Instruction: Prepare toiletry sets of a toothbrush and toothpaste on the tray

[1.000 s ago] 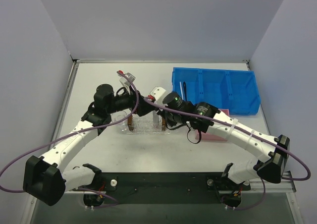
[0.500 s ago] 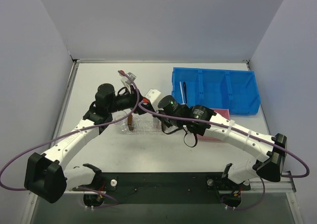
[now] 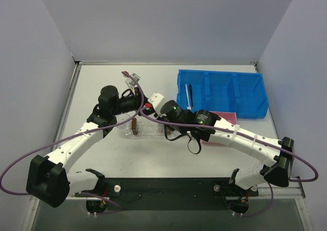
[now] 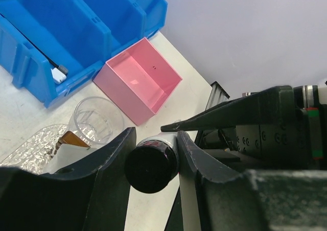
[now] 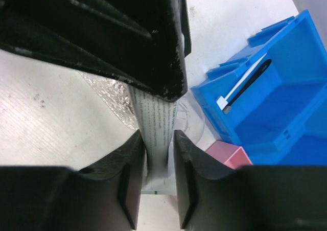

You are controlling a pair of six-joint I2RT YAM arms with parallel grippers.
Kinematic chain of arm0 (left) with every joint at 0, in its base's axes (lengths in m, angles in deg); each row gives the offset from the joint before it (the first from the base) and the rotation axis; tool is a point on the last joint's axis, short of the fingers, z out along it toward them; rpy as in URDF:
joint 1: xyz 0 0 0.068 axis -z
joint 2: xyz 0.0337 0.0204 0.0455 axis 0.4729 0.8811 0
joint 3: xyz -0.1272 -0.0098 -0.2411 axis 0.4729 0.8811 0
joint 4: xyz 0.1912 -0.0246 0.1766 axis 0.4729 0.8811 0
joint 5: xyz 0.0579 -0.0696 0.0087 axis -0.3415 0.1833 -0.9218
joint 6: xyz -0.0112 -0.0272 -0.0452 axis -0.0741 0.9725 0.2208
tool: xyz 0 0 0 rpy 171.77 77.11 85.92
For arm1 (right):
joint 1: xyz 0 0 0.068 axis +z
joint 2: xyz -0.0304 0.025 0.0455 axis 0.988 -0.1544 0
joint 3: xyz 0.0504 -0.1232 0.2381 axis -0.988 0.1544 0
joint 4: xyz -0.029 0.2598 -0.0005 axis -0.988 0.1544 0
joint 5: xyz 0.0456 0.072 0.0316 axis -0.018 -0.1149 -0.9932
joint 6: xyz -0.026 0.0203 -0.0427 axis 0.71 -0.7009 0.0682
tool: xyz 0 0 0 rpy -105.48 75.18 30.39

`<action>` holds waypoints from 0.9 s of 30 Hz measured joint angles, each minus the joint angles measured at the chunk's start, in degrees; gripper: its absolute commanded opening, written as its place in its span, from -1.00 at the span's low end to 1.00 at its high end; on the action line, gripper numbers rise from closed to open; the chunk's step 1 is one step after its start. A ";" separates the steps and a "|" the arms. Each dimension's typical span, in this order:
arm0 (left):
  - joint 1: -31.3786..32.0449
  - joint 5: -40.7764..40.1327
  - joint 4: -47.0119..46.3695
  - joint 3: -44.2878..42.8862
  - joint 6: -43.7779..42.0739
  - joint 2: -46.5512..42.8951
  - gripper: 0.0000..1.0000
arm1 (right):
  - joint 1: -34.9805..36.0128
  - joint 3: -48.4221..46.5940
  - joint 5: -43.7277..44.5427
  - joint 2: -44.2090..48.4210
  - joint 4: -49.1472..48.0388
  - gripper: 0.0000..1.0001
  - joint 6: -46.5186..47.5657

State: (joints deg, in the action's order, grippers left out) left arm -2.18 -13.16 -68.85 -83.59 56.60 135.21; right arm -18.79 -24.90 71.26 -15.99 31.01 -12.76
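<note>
Now | right end effector (image 5: 157,139) grips toothpaste (image 5: 156,111) | left end effector (image 4: 153,135) clasps cap (image 4: 150,165)

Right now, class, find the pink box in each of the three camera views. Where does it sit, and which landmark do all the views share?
Top view: the pink box is right of centre, at the near side of the blue bin.
Left wrist view: the pink box is upper centre, open side up, right of the bin.
Right wrist view: only a corner of the pink box shows, low and right of centre.
Shared landmark: the blue bin.
</note>
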 measured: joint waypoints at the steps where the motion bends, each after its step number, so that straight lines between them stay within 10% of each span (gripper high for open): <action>1: 0.02 0.09 -0.11 0.00 0.07 0.02 -1.00 | 0.00 0.02 0.15 0.00 -0.17 -0.14 0.02; 6: 0.13 1.46 0.17 0.02 -0.04 0.07 -1.00 | -0.20 0.59 0.35 0.81 -2.47 0.18 -0.22; 16: 0.22 7.34 0.02 0.00 -3.13 0.00 -1.00 | -14.71 3.37 -28.24 14.58 -2.19 0.25 -5.20; 27: 3.15 15.04 -4.22 0.07 -5.11 -3.61 -1.00 | -15.52 4.61 -47.65 16.09 0.52 0.25 -9.18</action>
State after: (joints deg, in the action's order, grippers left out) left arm 0.97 1.88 -73.07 -83.53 51.48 131.60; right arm -34.31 -20.29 23.61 0.10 31.54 -21.94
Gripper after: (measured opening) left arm 0.455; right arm 0.621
